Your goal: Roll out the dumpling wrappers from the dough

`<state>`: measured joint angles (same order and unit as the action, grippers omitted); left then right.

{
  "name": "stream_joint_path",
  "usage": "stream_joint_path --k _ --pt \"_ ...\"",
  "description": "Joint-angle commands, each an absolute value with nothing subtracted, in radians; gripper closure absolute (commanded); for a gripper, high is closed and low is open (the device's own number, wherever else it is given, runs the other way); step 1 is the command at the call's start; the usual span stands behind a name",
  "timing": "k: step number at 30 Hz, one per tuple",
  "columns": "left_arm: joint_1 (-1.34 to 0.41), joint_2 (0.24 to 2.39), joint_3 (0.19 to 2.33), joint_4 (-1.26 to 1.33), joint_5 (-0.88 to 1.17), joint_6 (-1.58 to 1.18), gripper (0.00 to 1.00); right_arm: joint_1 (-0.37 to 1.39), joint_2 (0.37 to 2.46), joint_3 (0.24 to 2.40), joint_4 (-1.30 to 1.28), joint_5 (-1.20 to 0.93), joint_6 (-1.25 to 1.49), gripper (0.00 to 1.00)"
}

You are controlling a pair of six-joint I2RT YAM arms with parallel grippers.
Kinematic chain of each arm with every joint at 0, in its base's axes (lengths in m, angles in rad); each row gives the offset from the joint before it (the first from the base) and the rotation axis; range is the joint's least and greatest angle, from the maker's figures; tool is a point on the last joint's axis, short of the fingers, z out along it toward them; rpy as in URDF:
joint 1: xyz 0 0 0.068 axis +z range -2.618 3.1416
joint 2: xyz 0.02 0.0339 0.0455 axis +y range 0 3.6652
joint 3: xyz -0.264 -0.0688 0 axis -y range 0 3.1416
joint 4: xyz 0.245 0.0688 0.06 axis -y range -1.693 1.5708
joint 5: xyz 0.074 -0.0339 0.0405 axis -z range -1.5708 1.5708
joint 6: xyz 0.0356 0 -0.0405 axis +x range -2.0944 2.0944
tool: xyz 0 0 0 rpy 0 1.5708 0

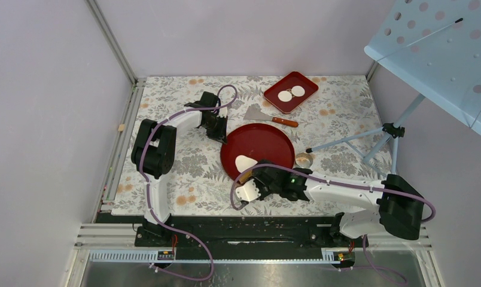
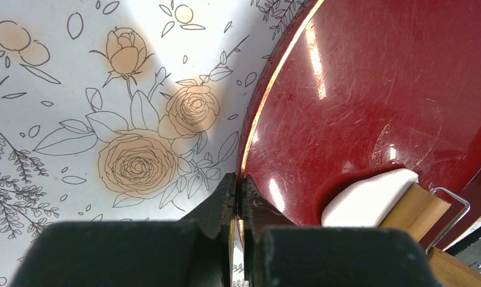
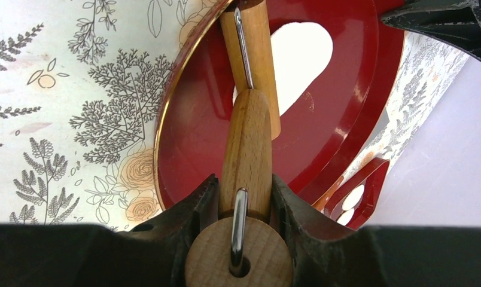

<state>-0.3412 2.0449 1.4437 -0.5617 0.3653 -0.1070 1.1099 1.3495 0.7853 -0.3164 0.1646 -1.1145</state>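
The dough is a flattened white patch at the near edge of a round red plate. My right gripper is shut on the wooden handle of a small roller, and the roller's barrel lies against the dough. My left gripper is shut on the plate's left rim; the dough shows beside the roller there too. Two dumpling wrappers lie in a red rectangular tray at the back.
A scraper with a wooden handle lies between tray and plate. A small metal ring cutter sits right of the plate. A light-blue board's legs reach in from the right. Walls enclose the floral mat.
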Motion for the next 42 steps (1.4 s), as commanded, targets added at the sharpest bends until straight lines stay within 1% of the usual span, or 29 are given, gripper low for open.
stream_joint_path --k 1,22,27,32,37,42 --pt "-0.342 2.045 1.419 -0.522 0.270 -0.107 1.00 1.109 1.382 0.682 -0.716 0.035 -1.085 1.00" --pt "-0.342 2.045 1.421 -0.525 0.267 -0.109 1.00 1.106 1.280 0.674 -0.879 0.045 -1.040 1.00" --pt "-0.342 2.045 1.421 -0.525 0.267 -0.109 1.00 1.076 1.227 0.811 -0.885 0.041 -0.970 1.00" --pt "-0.341 2.046 1.421 -0.525 0.265 -0.109 1.00 1.045 1.223 0.991 -0.736 0.168 -0.852 1.00" --pt "-0.341 2.047 1.422 -0.525 0.265 -0.110 1.00 1.045 1.304 1.127 -0.642 0.199 -0.739 1.00" --pt "-0.341 2.047 1.422 -0.525 0.266 -0.109 1.00 1.048 1.425 1.176 -0.575 0.265 -0.693 1.00"
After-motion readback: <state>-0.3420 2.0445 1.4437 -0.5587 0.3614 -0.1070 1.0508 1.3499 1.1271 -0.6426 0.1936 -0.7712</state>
